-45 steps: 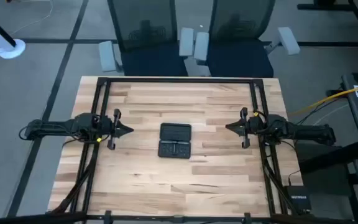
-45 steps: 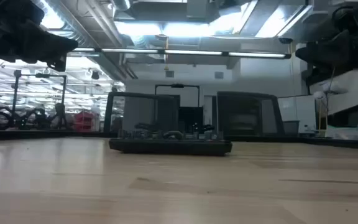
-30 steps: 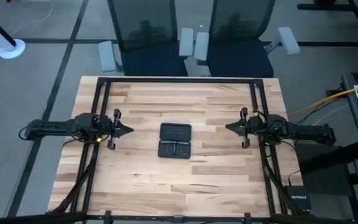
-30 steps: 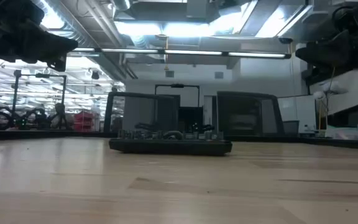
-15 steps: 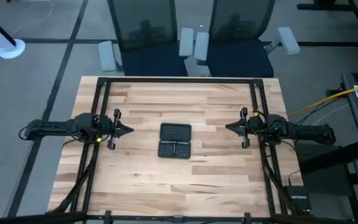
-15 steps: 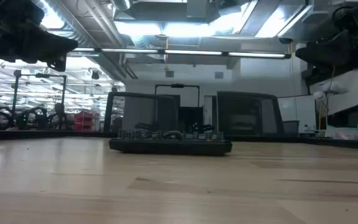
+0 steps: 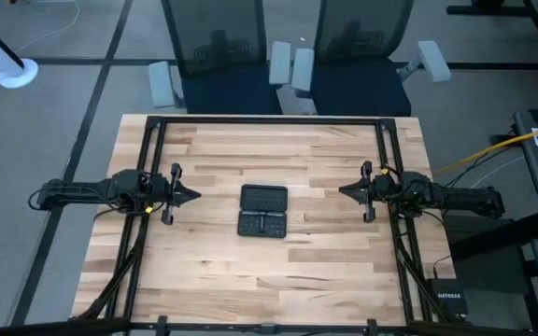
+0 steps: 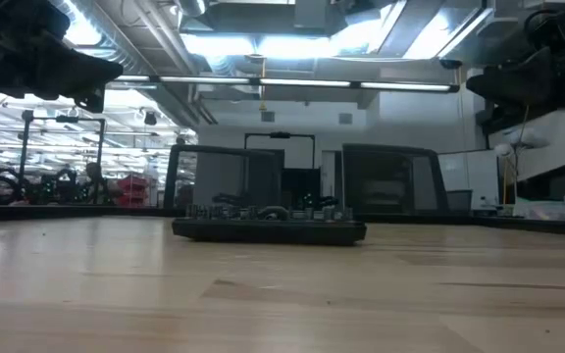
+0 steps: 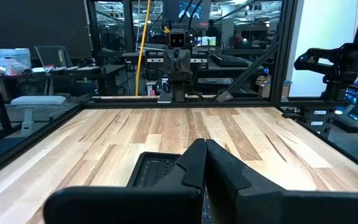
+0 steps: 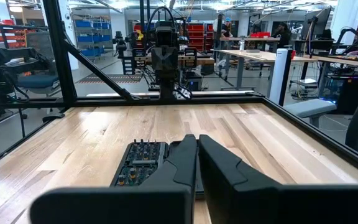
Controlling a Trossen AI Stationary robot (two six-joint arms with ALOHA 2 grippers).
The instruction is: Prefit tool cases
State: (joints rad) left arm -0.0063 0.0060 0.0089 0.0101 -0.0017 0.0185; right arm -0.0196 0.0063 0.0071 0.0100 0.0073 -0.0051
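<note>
Black tool case (image 7: 262, 211) lying open (both halves flat) at centre of wooden desk (image 7: 325, 271). Left gripper (image 7: 194, 195), right gripper (image 7: 343, 191) flank it, well apart, fingers closed, empty.

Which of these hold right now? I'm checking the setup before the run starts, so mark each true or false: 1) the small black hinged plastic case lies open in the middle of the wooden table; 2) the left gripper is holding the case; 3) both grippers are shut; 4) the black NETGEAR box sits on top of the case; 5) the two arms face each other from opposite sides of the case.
1) True: the small black hinged plastic tool case lies open on the wooden table, both halves flat.
2) False: the left gripper hangs apart from the case, holding nothing.
3) True: the left gripper and the right gripper both have their fingers together.
4) False: the black NETGEAR box lies beyond the table's right edge, far from the case.
5) True.
</note>
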